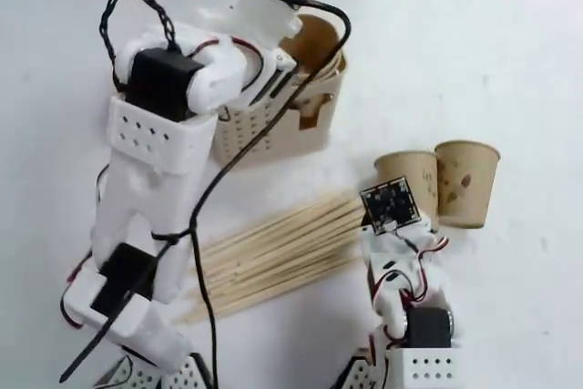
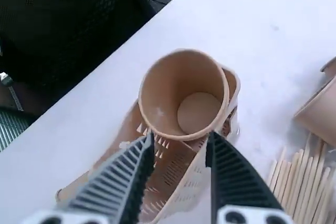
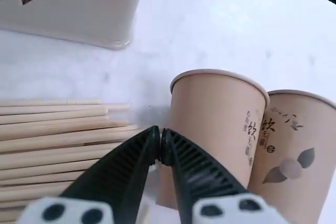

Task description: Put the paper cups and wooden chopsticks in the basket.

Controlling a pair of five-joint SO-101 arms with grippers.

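Note:
A paper cup (image 2: 184, 95) stands mouth up in the beige slotted basket (image 2: 173, 192), at the far middle of the table (image 1: 314, 43). My left gripper (image 2: 178, 142) hangs open just over the basket beside that cup, holding nothing. Two more paper cups (image 1: 408, 179) (image 1: 466, 184) lie side by side on the right. A pile of wooden chopsticks (image 1: 273, 257) lies on the table between the arms. My right gripper (image 3: 160, 140) is shut with nothing in it, its tips close in front of the nearer cup (image 3: 215, 124) and just past the chopstick ends (image 3: 52, 140).
The white table (image 1: 483, 70) has free room to the far right and at the left edge. The left arm's black cable (image 1: 205, 216) loops down over the chopsticks. A dark chair (image 2: 58, 19) stands beyond the table's far edge.

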